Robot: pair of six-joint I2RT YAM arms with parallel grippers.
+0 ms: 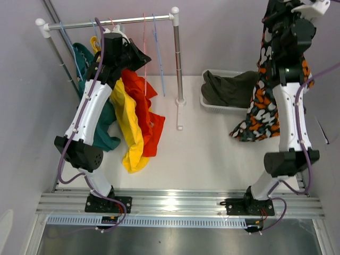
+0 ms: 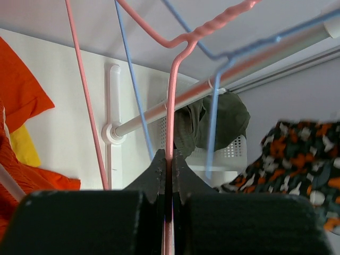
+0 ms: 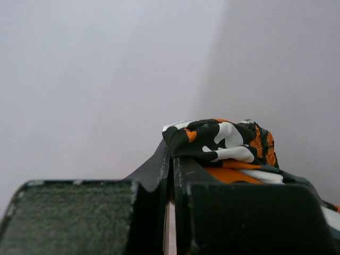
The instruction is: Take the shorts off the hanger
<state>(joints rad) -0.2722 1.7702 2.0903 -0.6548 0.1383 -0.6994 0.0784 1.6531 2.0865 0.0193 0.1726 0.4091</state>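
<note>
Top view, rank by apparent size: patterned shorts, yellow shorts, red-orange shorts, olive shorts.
1. patterned shorts, though held up nearer the camera, so unsure.
2. yellow shorts and red-orange shorts: look alike, overlapping, not ranked.
3. olive shorts, bunched in the basket.

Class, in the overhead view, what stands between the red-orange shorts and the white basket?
The rack's upright post, on its white foot, stands between the red-orange shorts and the white basket; the top view shows it.

No text, label or number is readable.
</note>
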